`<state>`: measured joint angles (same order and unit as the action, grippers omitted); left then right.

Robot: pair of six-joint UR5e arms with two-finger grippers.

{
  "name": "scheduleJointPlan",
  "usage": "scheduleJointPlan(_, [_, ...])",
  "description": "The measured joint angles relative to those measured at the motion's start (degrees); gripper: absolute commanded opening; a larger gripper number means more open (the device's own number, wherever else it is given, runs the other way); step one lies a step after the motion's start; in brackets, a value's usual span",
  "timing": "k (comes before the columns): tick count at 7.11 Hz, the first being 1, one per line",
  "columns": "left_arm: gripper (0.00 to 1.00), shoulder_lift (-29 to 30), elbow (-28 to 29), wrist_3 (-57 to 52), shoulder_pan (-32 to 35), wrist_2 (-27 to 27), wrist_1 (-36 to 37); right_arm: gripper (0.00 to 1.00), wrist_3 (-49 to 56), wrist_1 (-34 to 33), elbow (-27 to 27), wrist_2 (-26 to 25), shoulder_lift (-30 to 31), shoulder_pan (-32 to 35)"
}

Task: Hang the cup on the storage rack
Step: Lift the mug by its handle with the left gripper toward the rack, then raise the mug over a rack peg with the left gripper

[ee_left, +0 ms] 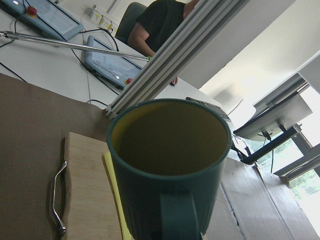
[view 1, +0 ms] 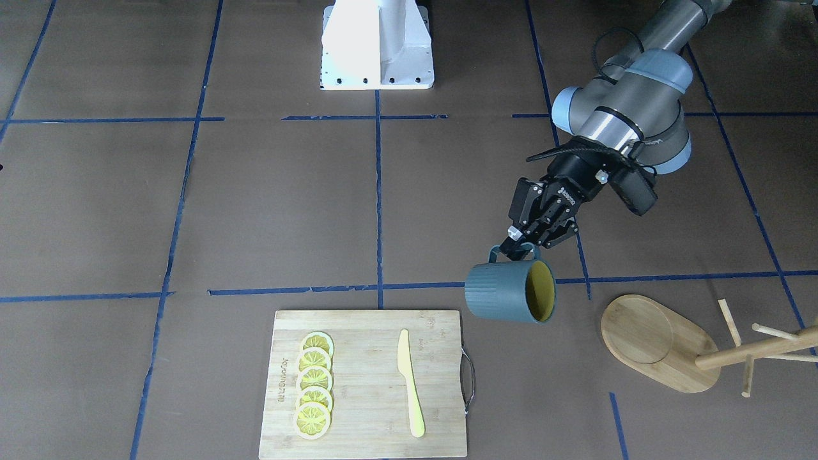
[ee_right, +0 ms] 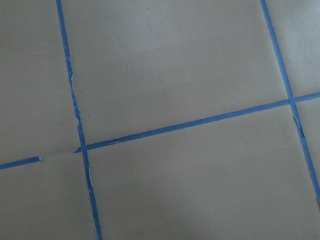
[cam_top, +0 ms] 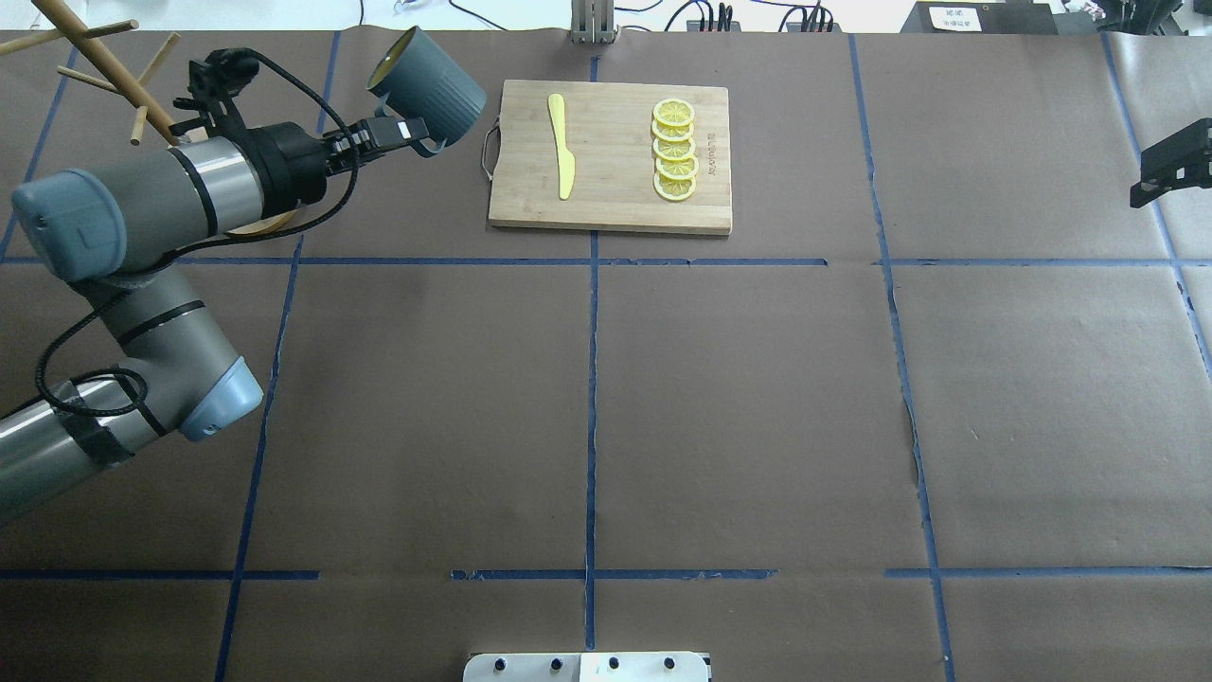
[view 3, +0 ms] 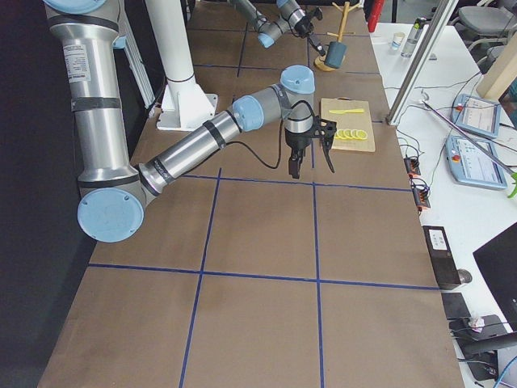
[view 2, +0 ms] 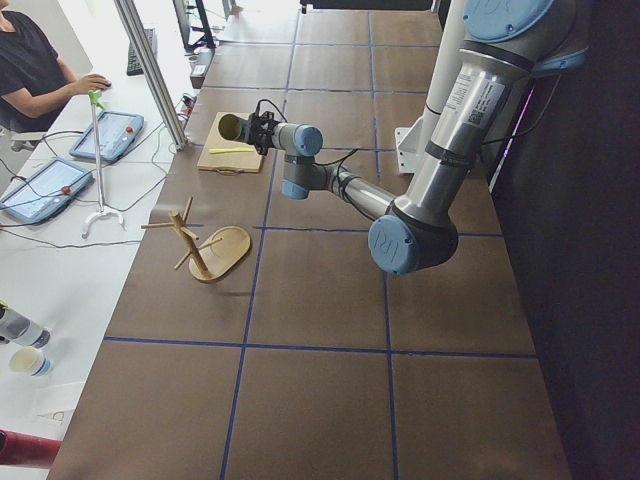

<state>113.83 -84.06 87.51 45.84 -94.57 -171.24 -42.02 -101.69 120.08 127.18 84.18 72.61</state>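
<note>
The left gripper (view 1: 519,248) was clamped on the loop handle of the cup (view 1: 505,292), a ribbed, dark blue-grey mug with a yellow inside. The mug was held off the table (view 1: 255,211) just ahead of it, tilted sideways, mouth toward the storage rack (view 1: 661,342) nearby. The right gripper (view 3: 311,166) stood wide.
</note>
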Motion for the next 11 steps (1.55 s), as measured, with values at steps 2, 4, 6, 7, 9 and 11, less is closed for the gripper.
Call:
scheduleJointPlan(2, [0.00,-1.67,1.23,11.26,2.53,-0.96,-3.49,0.99,0.00,-0.04,0.12,-0.08,0.00,0.34])
scheduleJointPlan(4, [0.00,-2.44,2.89,21.04,5.98,-1.07,-4.69,0.99,0.00,-0.01,0.23,-0.28,-0.12,0.44])
scheduleJointPlan(6, [0.00,-2.58,4.68,32.00,8.73,-1.27,-8.09,0.99,-0.05,-0.04,0.66,-0.34,-0.10,0.53])
scheduleJointPlan(7, [0.00,-2.58,6.49,37.69,9.32,-1.28,-12.44,0.99,-0.07,-0.02,0.84,-0.37,-0.09,0.66])
scheduleJointPlan(9, [0.00,-2.57,10.22,46.87,10.74,-1.24,-19.78,0.99,-0.03,-0.02,1.05,-0.43,0.02,1.18])
scheduleJointPlan(11, [0.00,-2.57,14.33,53.70,13.16,-1.25,-25.45,0.99,0.00,-0.02,1.40,-0.42,0.18,1.70])
